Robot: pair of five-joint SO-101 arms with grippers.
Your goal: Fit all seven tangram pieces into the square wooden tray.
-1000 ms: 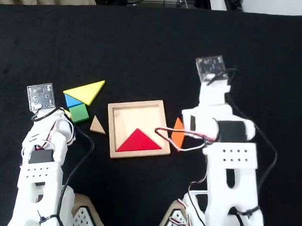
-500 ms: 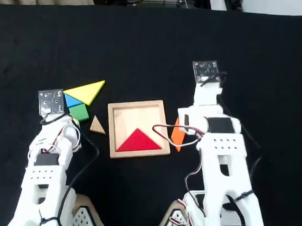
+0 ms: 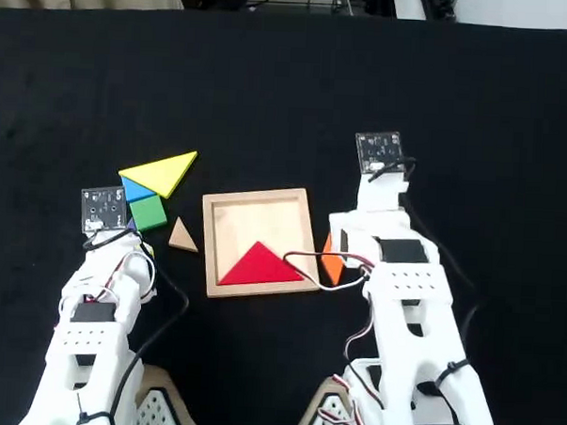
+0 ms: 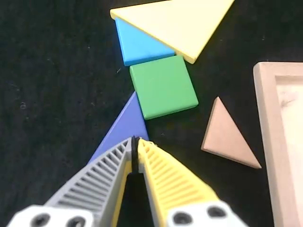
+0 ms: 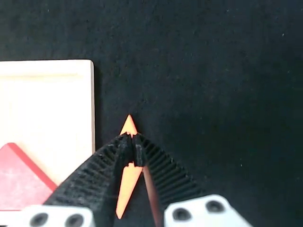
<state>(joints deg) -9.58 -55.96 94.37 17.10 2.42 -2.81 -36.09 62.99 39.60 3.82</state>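
Observation:
The square wooden tray [image 3: 258,204] lies mid-table with a red triangle [image 3: 260,265] inside, against its near edge. Left of it lie a yellow triangle [image 3: 161,171], a light blue piece [image 3: 134,189], a green square [image 3: 149,212] and a tan triangle [image 3: 181,234]. My left gripper [image 4: 136,141] is shut, its tips over a purple-blue triangle [image 4: 124,127] that touches the green square [image 4: 163,86]. My right gripper [image 5: 131,138] is shut just above an orange parallelogram [image 5: 128,182], which lies on the cloth beside the tray's right rim [image 5: 92,109]. The right arm hides a small part of the orange piece [image 3: 331,259] from above.
Black cloth covers the whole table. The tray's far half [image 3: 255,216] is bare wood. Both arm bodies stand at the near edge, the left arm [image 3: 96,308] and the right arm [image 3: 407,303]. Open cloth stretches across the far side and far right.
Both arms have come down toward the table. The left one shifted right over the purple-blue triangle, the right one shifted left toward the tray. No piece has moved.

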